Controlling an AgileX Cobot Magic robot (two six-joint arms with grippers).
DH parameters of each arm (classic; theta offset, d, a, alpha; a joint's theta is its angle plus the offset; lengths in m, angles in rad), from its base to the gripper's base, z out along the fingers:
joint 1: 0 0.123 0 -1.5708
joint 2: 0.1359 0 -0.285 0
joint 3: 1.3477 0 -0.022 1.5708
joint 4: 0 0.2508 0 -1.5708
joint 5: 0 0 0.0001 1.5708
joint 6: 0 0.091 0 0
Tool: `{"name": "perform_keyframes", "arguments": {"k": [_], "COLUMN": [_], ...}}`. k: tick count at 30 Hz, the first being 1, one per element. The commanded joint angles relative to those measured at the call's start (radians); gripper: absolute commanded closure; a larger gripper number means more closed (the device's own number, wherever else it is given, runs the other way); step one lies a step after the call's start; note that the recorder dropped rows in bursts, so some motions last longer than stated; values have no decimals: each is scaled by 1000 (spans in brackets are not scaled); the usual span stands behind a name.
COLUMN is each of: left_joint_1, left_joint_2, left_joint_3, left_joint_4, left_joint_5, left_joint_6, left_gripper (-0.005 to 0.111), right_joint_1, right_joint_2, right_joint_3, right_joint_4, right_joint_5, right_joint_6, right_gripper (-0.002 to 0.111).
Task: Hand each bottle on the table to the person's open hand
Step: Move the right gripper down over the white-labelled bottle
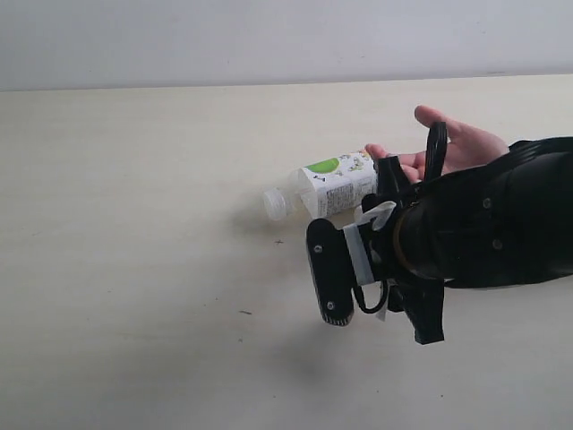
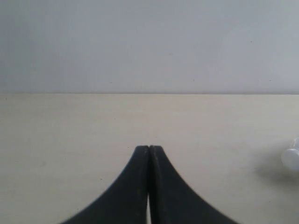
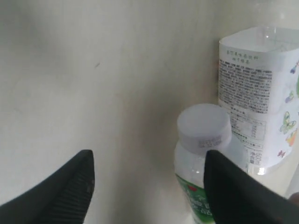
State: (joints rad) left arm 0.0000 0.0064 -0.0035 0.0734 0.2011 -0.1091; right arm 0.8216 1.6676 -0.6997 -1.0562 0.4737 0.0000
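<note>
Ext. view: white-label bottle [image 1: 338,184] is seen lying on its side over the table [image 1: 134,269]. Cap end is turned to the left of that view; base end sits just beside the fingertips of the person's open hand [image 1: 466,145]. Hand is held palm up, w/ a black cuff behind it. Whether the bottle rests on the table or on those fingertips can't be told. A soft shadow is cast on the table by the cap end. R arm [image 1: 501,224] is laid across the right of the view, in front of the person's wrist, w/ its black fingers pointed down toward the table.

R wrist view: R gripper [image 3: 148,158] is seen w/ jaws spread wide, nothing clamped. Two bottles are shown past the tips. One is a green-label bottle [image 3: 203,123], clear w/ a white cap, partly covered by one finger [image 3: 238,191]; contact can't be told. The other is the white-label bottle, w/ printed text and small drawings, just beside it. Table fills the rest of the gap.

L wrist view: L gripper [image 2: 149,148] is seen w/ jaws pressed together tip to tip, nothing between them, over the table. A pale cap [image 2: 292,158] is caught at the frame edge, well apart from the tips. Which bottle it belongs to can't be told.
</note>
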Motion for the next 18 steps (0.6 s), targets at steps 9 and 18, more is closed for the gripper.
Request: {"name": "perform_keyframes", "arguments": {"k": [9, 18], "left_joint_1": [0, 0], "left_joint_2": [-6, -6], "left_joint_3": [3, 3], "left_joint_4": [3, 3], "left_joint_5": [-2, -2], "left_joint_6": [0, 0], "left_gripper": [107, 107], "right_joint_1": [3, 3], "right_joint_2": [23, 23], "right_joint_3": [-6, -6], "right_joint_4": [-177, -184], "right_joint_5": [-9, -9], "right_joint_6": [170, 170], "right_gripper": [43, 43]}}
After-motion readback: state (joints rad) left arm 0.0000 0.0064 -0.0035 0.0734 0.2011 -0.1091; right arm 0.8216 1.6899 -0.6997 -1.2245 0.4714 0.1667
